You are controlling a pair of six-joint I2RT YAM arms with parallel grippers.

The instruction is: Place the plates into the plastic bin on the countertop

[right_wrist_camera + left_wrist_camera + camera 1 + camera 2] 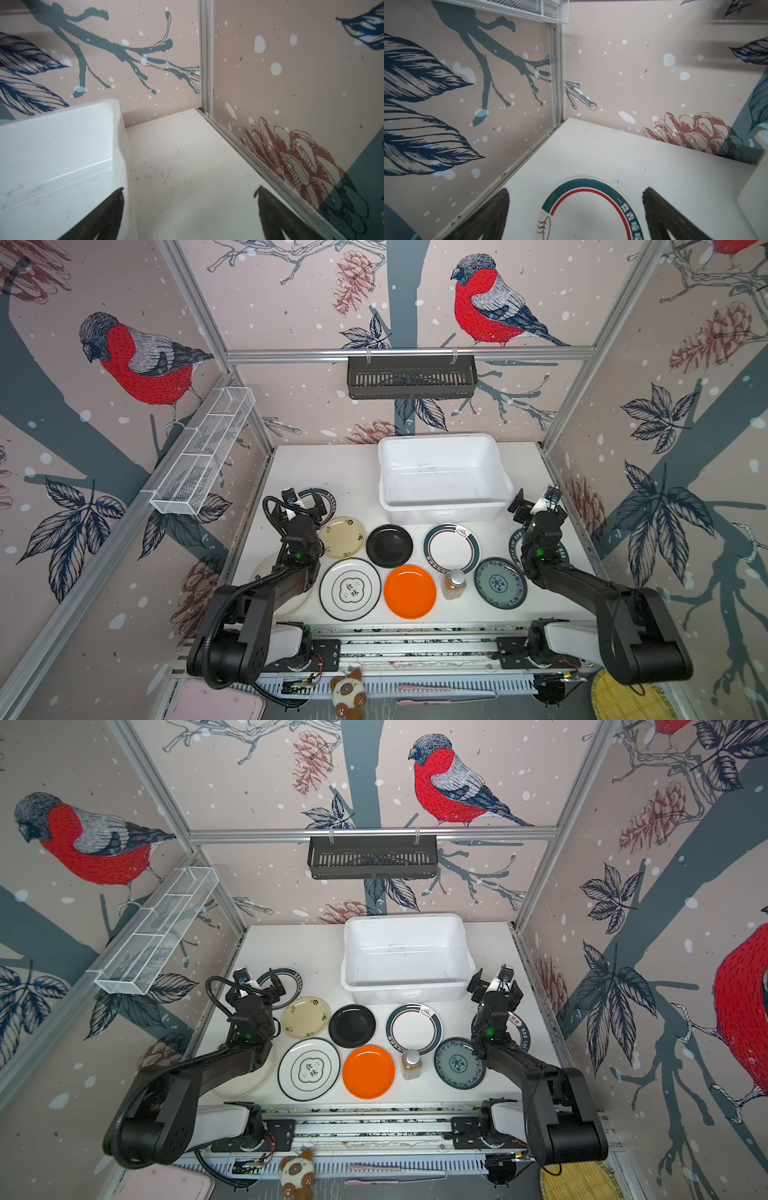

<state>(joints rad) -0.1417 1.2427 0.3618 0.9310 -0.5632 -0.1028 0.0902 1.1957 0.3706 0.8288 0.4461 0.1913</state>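
Plates (389, 545) are laid in two rows on the near countertop (324, 464), all outside the plastic bin (442, 512) at far centre, with an amber bottle (454, 583) among them. Left gripper (576, 189) is spread over the far-left teal-rimmed plate (583, 182). Right gripper (190, 188) is spread beside the bin's right wall.

plates (410, 591): mixed colours, flat in two rows on countertop (328, 472); plastic bin (440, 450): white, upright, behind them

The bin (444, 512) sits at the back of the table (332, 464), plates (409, 592) in two rows in front of it, bottle (454, 584) in the front row.
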